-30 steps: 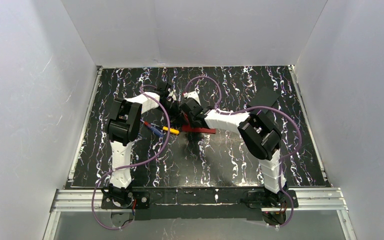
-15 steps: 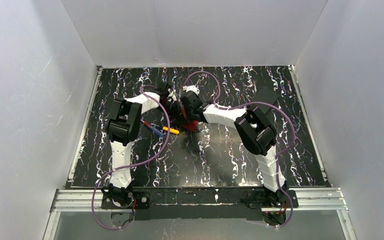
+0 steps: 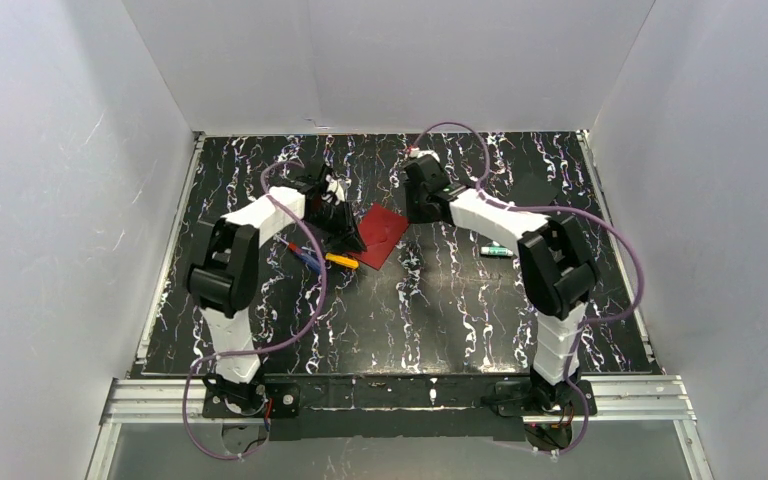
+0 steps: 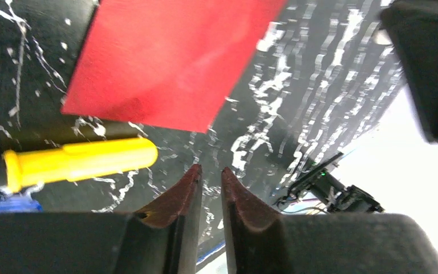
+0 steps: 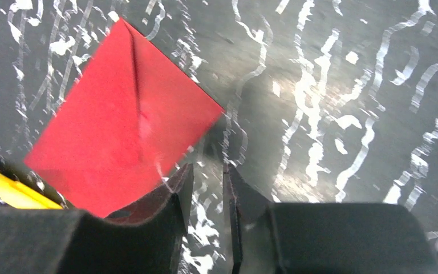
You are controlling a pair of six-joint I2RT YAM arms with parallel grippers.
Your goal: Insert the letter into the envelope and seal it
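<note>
The envelope (image 3: 378,232) is a dark red paper rectangle lying flat on the black, white-veined table (image 3: 440,300), a little left of the middle. It is turned askew, one corner pointing toward the far edge. Its upper face is plain and matte. In the right wrist view (image 5: 120,125) a straight crease runs from the far corner toward its middle. Its near-left corner lies just beside a yellow-handled screwdriver (image 3: 341,260), with a strip of table between them. Whether it is sealed cannot be told.
</note>
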